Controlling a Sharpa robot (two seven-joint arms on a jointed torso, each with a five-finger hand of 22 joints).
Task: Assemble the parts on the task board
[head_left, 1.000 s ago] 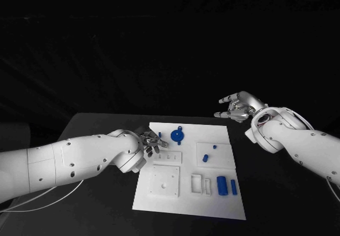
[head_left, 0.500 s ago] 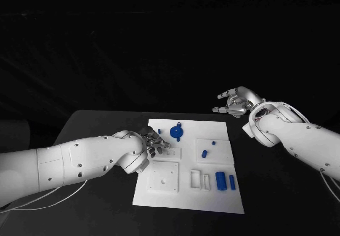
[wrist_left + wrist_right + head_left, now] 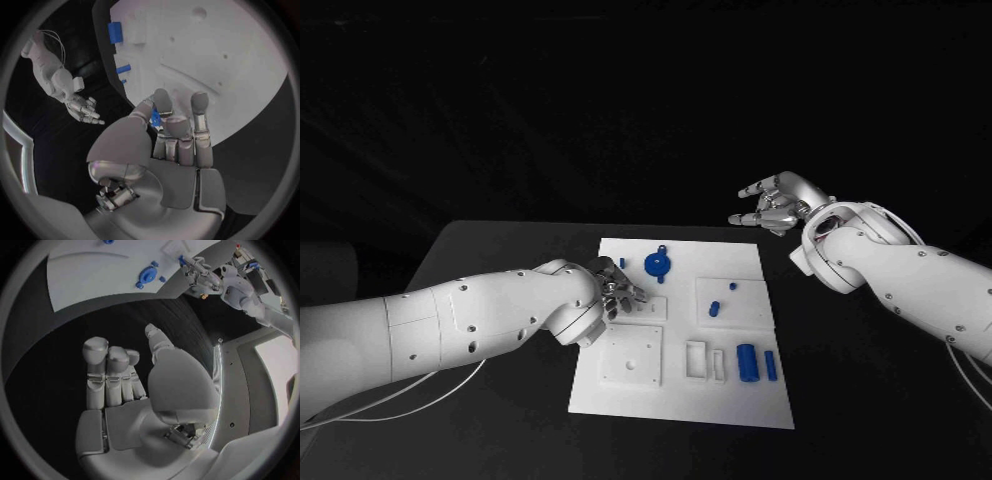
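The white task board (image 3: 678,405) lies in the middle of the black table. My left hand (image 3: 615,290) hovers over the board's left side, and its thumb and fingers pinch a small blue part (image 3: 154,117). On the board lie a round blue part with lugs (image 3: 656,265), a small blue peg (image 3: 715,308) and two blue cylinders (image 3: 747,363). My right hand (image 3: 769,210) hangs raised beyond the board's far right corner, its fingers apart with nothing in them. The round blue part (image 3: 149,274) lies to the left of that hand (image 3: 131,385).
A square white plate with holes (image 3: 635,360) and a slotted white frame (image 3: 704,360) sit on the near half of the board. Black table (image 3: 502,250) surrounds the board on all sides. White cables (image 3: 387,400) trail under my left arm.
The whole picture has shifted a little, so the camera moved. My left hand stays over the board's left side with the blue part; my right hand stays raised.
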